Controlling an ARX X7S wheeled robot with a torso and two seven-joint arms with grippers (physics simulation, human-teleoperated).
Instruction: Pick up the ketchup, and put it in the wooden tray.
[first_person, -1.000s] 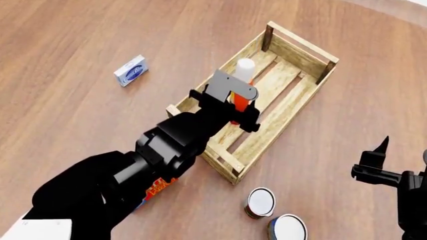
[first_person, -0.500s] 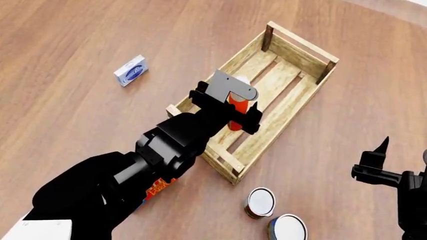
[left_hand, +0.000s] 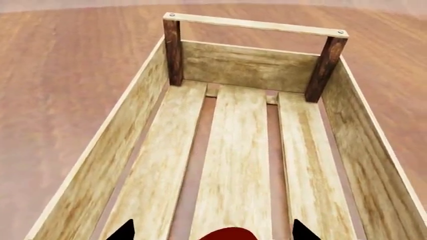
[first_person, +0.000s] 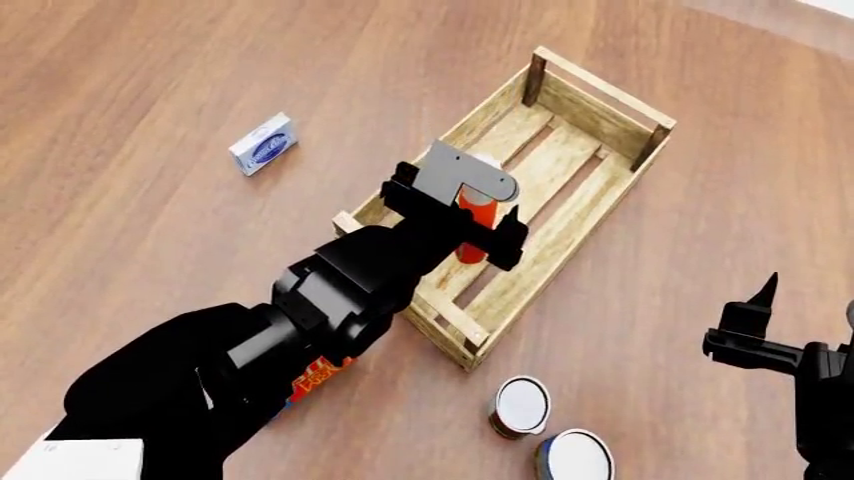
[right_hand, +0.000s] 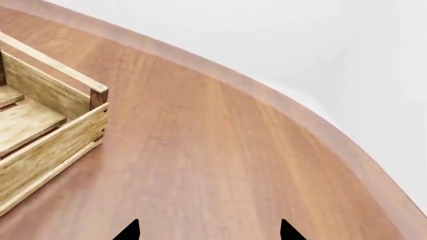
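The wooden tray (first_person: 589, 223) lies at the middle of the table; its slatted floor and far wall (left_hand: 247, 65) fill the left wrist view, and one corner shows in the right wrist view (right_hand: 47, 145). The ketchup (first_person: 475, 212) is inside the tray, mostly hidden by my left gripper (first_person: 454, 215); its orange-red body shows, and a bit of its white cap. In the left wrist view a red part of the ketchup (left_hand: 227, 234) sits between the jaws, which stand wide apart without touching it. My right gripper (first_person: 767, 335) is open and empty over bare table at the right (right_hand: 208, 231).
A small blue-and-white box (first_person: 260, 143) lies left of the tray. Two cans (first_person: 521, 405) (first_person: 577, 455) stand near the tray's near corner. A red-and-yellow box (first_person: 318, 375) peeks out under my left arm. The table's curved edge (right_hand: 313, 115) lies beyond the right gripper.
The ketchup has dropped down between the left jaws into the tray; its white cap, seen above the gripper before, is lower now and only partly shows. Neither arm has moved noticeably.
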